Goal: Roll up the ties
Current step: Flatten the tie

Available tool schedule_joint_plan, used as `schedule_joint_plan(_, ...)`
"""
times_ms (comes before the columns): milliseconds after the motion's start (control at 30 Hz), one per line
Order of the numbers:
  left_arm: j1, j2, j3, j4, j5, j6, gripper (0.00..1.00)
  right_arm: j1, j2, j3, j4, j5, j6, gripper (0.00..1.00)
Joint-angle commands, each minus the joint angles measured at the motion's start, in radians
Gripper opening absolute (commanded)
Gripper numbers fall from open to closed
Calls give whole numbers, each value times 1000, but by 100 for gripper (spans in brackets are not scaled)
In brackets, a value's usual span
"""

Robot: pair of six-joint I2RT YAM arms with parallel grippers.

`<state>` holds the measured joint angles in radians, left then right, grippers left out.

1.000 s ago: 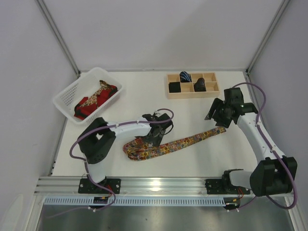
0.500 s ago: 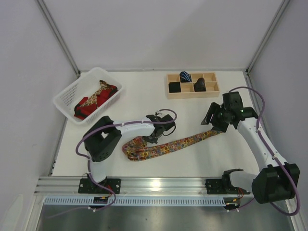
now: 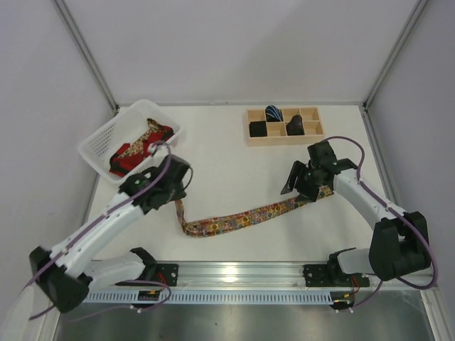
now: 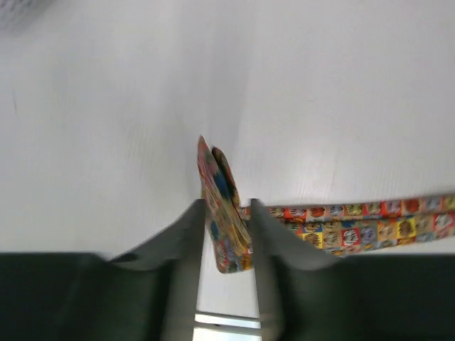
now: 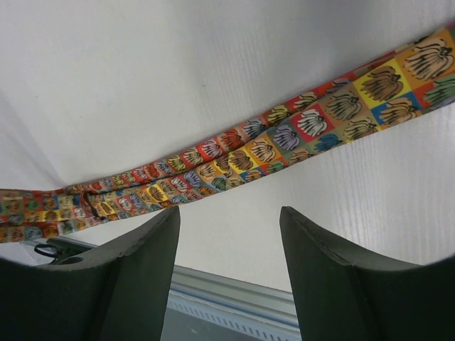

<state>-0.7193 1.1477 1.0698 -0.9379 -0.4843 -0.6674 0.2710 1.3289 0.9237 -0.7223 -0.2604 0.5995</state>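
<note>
A multicoloured patterned tie lies across the white table, running from lower left to upper right. My left gripper is opening above its left end and holds nothing. In the left wrist view the folded tie end lies beyond the parted fingers of the left gripper, and the rest of the strip trails to the right. My right gripper hovers open above the tie's right part. In the right wrist view the tie lies beyond the spread right gripper, which holds nothing.
A white basket at the back left holds red and gold ties. A wooden compartment tray at the back holds a rolled blue-striped tie and rolled dark ties. A metal rail borders the near edge.
The left gripper shut on the tie's left end, and the arm swung back and left, drawing the doubled loop out, and the gripper began to open again. The right gripper moved left over the tie.
</note>
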Motion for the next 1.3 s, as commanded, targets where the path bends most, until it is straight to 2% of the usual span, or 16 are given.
schedule_joint_plan(0, 82, -207, -134, -153, -16, -205, 45, 11, 24, 10, 63, -33, 22, 64)
schedule_joint_plan(33, 87, -260, -154, -174, -11, -278, 68, 13, 27, 13, 63, -33, 20, 64)
schedule_joint_plan(67, 86, -367, -187, -168, 7, -290, 69, 13, 32, 20, 66, -33, 20, 64)
schedule_joint_plan(200, 86, -523, -228, -211, 70, -388, 80, 5, 64, 43, 58, -28, 0, 64)
schedule_joint_plan(300, 87, -526, -222, -199, 85, -367, 78, -10, 79, 47, 55, -25, -13, 64)
schedule_joint_plan(333, 86, -519, -212, -196, 92, -357, 66, -22, 91, 47, 55, -22, -17, 64)
schedule_joint_plan(400, 87, -505, -221, -133, 133, -322, 59, -33, 104, 49, 46, -14, -21, 64)
schedule_joint_plan(533, 87, -342, -239, 111, 272, -226, 45, -38, 144, 52, 46, -7, -30, 63)
schedule_joint_plan(633, 86, -223, -153, 104, 257, -199, 37, -38, 176, 63, 40, 21, -33, 54)
schedule_joint_plan(700, 99, -99, -88, 47, 207, -176, 52, -41, 197, 72, 37, 42, -27, 50)
schedule_joint_plan(733, 107, -59, -49, -11, 176, -169, 72, -42, 205, 78, 24, 76, -26, 48)
schedule_joint_plan(767, 110, 8, 17, -94, 126, -161, 73, -42, 220, 86, 15, 98, -12, 46)
schedule_joint_plan(900, 129, 38, 56, -162, 82, -153, 71, -58, 254, 83, 7, 180, 25, 41)
schedule_joint_plan(967, 153, 17, 51, -153, 96, -155, 71, -67, 266, 75, 14, 226, 42, 36)
schedule_joint_plan(1200, 221, -19, 81, -134, 184, -95, 73, -154, 371, 66, 103, 328, 63, 36)
schedule_joint_plan(1267, 241, -19, 78, -133, 222, -89, 82, -206, 398, 81, 101, 355, 66, 36)
